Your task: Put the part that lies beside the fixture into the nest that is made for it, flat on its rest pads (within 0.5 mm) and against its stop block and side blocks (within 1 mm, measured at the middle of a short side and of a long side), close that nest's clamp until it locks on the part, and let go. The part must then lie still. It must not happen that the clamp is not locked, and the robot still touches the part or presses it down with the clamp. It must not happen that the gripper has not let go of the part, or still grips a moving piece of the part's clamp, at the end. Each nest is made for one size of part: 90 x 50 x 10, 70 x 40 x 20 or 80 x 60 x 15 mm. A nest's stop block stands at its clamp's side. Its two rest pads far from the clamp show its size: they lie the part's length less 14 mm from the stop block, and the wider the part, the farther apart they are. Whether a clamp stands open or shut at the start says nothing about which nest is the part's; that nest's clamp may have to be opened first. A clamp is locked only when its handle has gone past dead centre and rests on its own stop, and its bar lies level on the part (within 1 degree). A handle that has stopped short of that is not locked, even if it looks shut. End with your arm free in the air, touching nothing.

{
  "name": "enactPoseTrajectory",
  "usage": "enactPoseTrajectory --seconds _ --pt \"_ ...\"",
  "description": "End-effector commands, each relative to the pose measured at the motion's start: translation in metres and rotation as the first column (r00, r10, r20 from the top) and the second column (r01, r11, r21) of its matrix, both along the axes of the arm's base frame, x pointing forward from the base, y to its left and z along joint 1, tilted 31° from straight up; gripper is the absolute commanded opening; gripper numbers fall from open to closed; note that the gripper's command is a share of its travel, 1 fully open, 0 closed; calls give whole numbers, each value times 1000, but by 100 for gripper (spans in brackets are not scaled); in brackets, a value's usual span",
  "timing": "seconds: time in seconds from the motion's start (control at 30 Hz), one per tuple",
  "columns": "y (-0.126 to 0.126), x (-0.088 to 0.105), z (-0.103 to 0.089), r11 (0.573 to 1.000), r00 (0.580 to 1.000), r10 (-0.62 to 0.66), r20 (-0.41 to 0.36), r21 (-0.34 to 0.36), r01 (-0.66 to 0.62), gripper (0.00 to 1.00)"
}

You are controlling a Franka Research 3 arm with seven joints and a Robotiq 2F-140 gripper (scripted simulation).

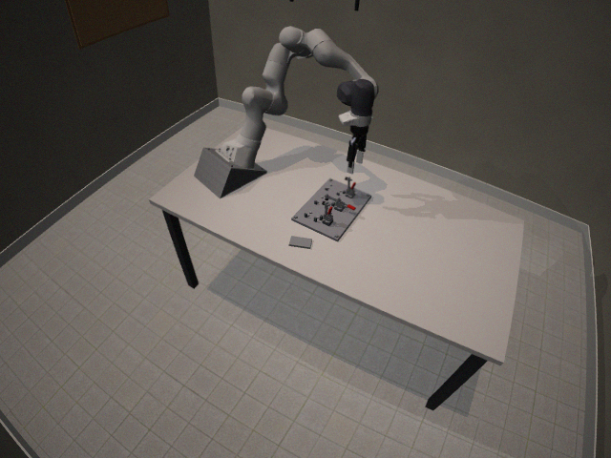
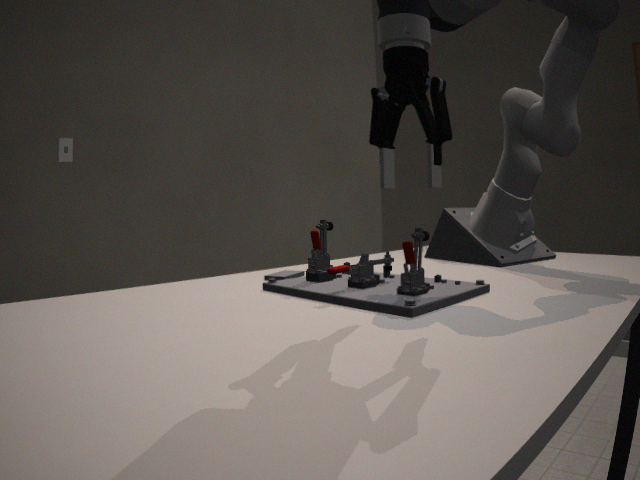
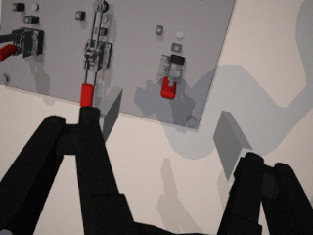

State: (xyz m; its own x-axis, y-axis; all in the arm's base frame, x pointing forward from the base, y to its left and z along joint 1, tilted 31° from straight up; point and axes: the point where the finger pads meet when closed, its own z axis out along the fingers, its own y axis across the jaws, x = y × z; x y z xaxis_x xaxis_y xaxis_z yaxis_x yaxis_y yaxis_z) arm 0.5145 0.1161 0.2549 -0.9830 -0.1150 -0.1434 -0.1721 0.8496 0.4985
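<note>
The part (image 1: 301,241) is a flat grey plate lying on the table beside the near short edge of the fixture plate (image 1: 333,210); in the exterior view the part (image 2: 283,274) shows just behind the fixture (image 2: 377,290). The fixture carries three clamps. The far clamp (image 1: 350,187) and the near clamp (image 1: 327,216) have red handles standing upright. The middle clamp (image 1: 344,205) has its red handle lying flat. My gripper (image 1: 354,163) (image 2: 412,180) hangs open and empty well above the fixture's far end. In the wrist view the gripper's fingers frame bare table just off the fixture (image 3: 117,33). The part is out of the wrist view.
The robot's base wedge (image 1: 226,170) stands at the table's back left corner. The table's front edge runs close below the part. Small rest pads and blocks dot the fixture plate around the clamps.
</note>
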Motion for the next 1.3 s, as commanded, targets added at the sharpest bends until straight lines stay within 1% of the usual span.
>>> enactPoseTrajectory --seconds 0.0,0.33,0.5,0.63,0.83,0.9,1.27 --pt "-3 -6 6 1000 1000 3 -20 2 -3 58" --pt "-7 -6 5 1000 1000 3 -20 2 -3 58" --pt "-24 -4 -6 1000 1000 3 -20 2 -3 58" --pt "-50 -2 -21 1000 1000 3 -20 2 -3 58" --pt "-102 2 -53 1000 1000 3 -20 2 -3 58" --pt "-102 2 -53 1000 1000 3 -20 2 -3 58" --pt "-206 10 -115 1000 1000 3 -20 2 -3 58"
